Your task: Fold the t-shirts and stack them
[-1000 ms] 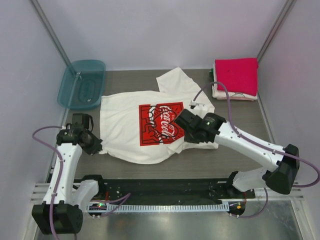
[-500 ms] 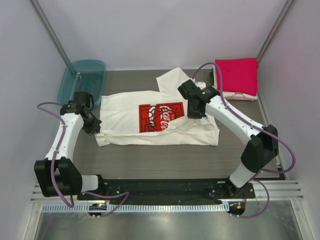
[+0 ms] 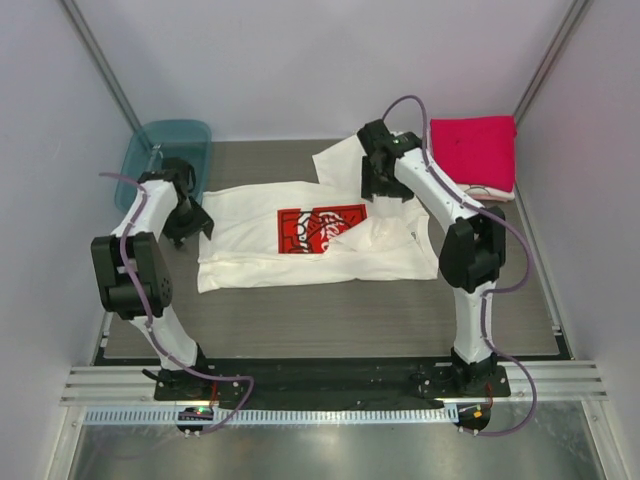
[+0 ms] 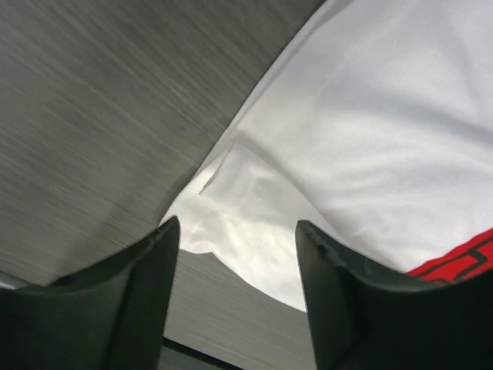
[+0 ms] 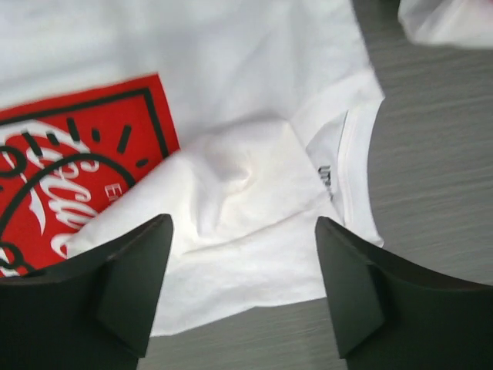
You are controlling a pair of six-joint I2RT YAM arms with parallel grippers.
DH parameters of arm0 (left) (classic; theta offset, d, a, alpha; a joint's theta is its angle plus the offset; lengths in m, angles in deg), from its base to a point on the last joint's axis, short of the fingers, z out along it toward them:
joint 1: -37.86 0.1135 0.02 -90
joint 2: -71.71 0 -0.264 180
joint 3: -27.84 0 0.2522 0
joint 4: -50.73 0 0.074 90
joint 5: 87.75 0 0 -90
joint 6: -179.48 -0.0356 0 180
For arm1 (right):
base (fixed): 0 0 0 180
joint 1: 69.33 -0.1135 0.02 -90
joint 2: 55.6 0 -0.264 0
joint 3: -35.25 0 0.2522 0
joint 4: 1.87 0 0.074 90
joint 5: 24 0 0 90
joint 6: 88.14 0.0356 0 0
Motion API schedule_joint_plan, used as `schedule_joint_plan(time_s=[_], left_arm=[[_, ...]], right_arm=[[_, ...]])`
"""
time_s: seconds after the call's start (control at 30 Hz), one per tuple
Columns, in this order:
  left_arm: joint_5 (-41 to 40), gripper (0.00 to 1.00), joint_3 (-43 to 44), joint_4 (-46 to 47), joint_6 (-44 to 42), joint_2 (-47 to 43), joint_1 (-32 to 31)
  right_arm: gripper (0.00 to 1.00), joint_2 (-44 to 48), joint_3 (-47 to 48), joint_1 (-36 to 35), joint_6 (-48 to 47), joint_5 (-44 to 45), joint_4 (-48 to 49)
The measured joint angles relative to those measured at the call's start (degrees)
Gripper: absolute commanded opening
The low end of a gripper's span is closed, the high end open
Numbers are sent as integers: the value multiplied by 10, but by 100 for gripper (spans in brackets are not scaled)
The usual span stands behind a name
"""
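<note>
A teal tub point(image 3: 160, 165) sits at the back-left corner of the worktop point(image 3: 350, 300). Just beside it the left fingers point(image 4: 139, 293) hang spread apart over the left edge of the white t-shirt point(image 3: 260, 230), holding nothing. That shirt lies mid-worktop with its near half laid over toward the back and a sleeve sticking out behind. I judge more folds and the move to the stack remain. The right fingers point(image 5: 131, 285), also apart and empty, hover above the collar. At back right, a pink t-shirt point(image 3: 475, 148) lies folded on pale t-shirts point(image 3: 470, 192), so that part looks done. The red print point(image 3: 320, 228) carries white looping script, apparently Coca-Cola, partly covered by the fold. The neck label point(image 5: 325, 179) is too small to read.
</note>
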Motion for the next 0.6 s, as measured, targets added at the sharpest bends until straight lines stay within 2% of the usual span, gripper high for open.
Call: schedule_joint_plan(time_s=[0.03,0.07,0.17,0.27,0.43,0.5,0.6], left_arm=[[-1,76,22,-6,-3,11,2],[-3,79,38,-7,-8,14,5],[-12,80,42,-12,-13,-18,8],[-15,77,3,-11,-14,-92,9],[-3,75,-101,-18,-35,-244,10],[-2,75,-138,-22,-49,-291,10],[-2,75,-176,-31,-63,-355,10]], right_arm=[[84,-24,42,8,-7,2,-13],[85,-41,76,14,-14,6,-18],[85,-36,97,28,-23,16,-24],[84,34,13,33,-23,-1,-2],[81,214,-245,25,-2,-121,80],[80,240,-304,23,7,-168,103],[80,222,-339,20,17,-208,138]])
